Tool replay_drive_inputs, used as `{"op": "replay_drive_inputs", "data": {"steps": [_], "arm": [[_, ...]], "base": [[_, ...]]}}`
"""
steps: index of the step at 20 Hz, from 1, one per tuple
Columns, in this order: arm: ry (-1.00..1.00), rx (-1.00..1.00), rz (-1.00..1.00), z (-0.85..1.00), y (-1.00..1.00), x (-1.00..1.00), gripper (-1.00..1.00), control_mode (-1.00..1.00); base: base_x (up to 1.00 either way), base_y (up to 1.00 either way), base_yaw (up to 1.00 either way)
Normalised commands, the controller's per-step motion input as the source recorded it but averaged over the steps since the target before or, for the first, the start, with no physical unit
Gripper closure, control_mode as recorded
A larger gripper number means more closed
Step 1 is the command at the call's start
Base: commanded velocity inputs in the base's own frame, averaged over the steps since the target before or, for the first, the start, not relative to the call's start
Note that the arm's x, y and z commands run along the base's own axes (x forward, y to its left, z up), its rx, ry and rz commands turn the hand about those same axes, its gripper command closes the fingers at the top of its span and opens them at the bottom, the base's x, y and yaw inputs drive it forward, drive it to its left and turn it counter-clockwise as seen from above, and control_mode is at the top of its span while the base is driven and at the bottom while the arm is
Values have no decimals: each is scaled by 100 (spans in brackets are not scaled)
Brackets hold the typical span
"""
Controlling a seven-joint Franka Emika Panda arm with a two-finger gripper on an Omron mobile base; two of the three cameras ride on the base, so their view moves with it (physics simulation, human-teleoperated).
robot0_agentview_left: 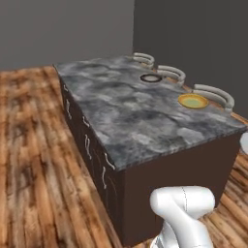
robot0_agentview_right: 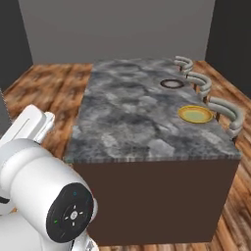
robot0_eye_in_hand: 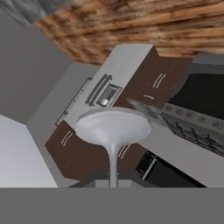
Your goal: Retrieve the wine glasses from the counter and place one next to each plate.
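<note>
Gripper is shut on the stem of a wine glass (robot0_eye_in_hand: 113, 131), which in the hand view sits close in front of the lens, round foot up toward the camera's far side w/ the stem running down to the bottom edge; finger tips themselves are visible there, one on each side of the stem. Behind the glass the room looks upside down (wood floor at top, cabinets and a stove below), so the hand seems rolled well over. On the counter (robot0_agentview_left: 131, 116), a yellow plate (robot0_agentview_left: 193, 100) lies near the far right edge and a dark-rimmed plate (robot0_agentview_left: 151, 78) sits further along the same edge toward the far corner; pale curved chair backs (robot0_agentview_left: 213, 94) line that side. No glass stands beside either plate yet. Risks, as I judge it: thin stem in a narrow grip could slip or swing while the hand turns back upright; the glass could clip the counter edge coming in, or land on a plate rim and tip. The plates are along the far edge, prob. a long reach. Second glass isn't anywhere I can make out, and the bowl of the held one is cut off.
</note>
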Motion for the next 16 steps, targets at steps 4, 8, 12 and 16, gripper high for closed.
{"op": "replay_drive_inputs", "data": {"steps": [4,8,12,16], "arm": [[0,0,0,0,0,0,100,100],[0,0,0,0,0,0,100,100],[0,0,0,0,0,0,100,100],[0,0,0,0,0,0,100,100]], "base": [[-6,-100,-9],[-10,-100,-7],[-11,-100,0],[-3,-100,0]]}}
